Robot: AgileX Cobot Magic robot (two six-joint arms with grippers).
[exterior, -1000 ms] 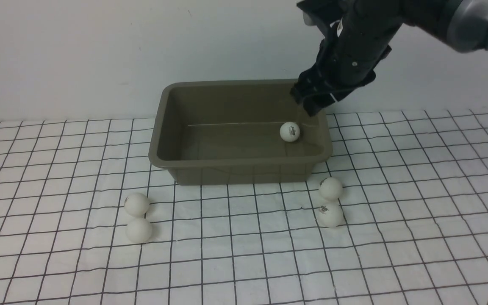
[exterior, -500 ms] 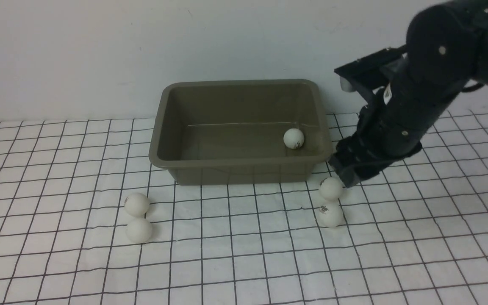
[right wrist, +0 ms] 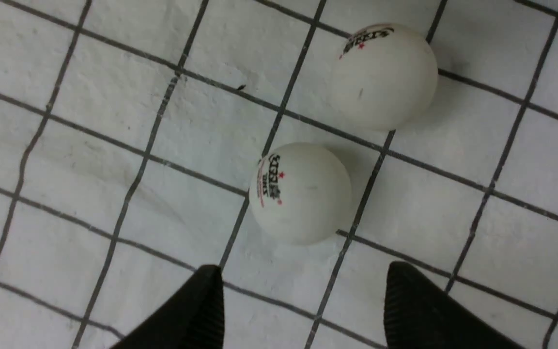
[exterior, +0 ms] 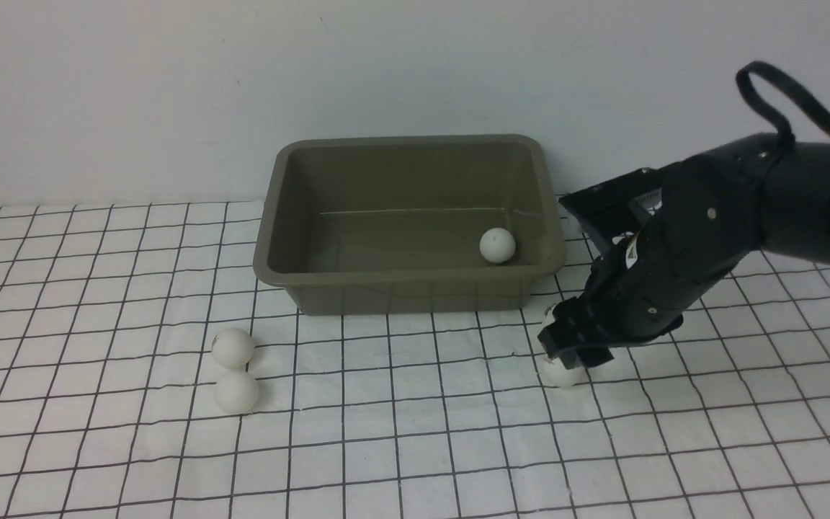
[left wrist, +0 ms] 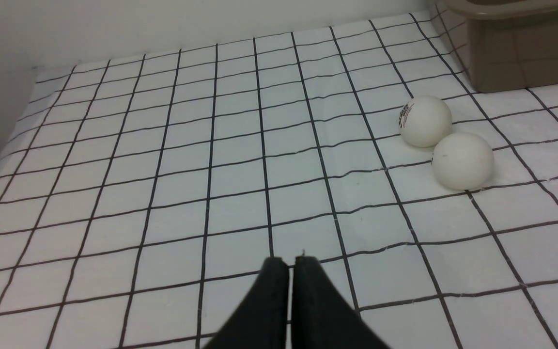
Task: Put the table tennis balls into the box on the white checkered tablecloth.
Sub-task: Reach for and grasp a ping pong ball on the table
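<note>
Right gripper (exterior: 577, 342) spread wide and empty above two table tennis balls (exterior: 563, 369)
Olive-brown tub (exterior: 415, 294) at twelve o'clock holds one ball (exterior: 497, 246) at its four o'clock; two more balls (exterior: 234, 370) lie on the checkered tablecloth (exterior: 400, 461) toward nine o'clock; left gripper (left wrist: 291, 264) pinched closed, nothing in it

The right gripper (right wrist: 303, 305) hangs open, its arm (exterior: 804, 194) reaching in from the right; the left gripper (left wrist: 291, 264) is shut.

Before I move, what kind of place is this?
Probably a robot test bench: a checkered cloth spread before a plain pale wall, with a dark robot arm working over it.
</note>
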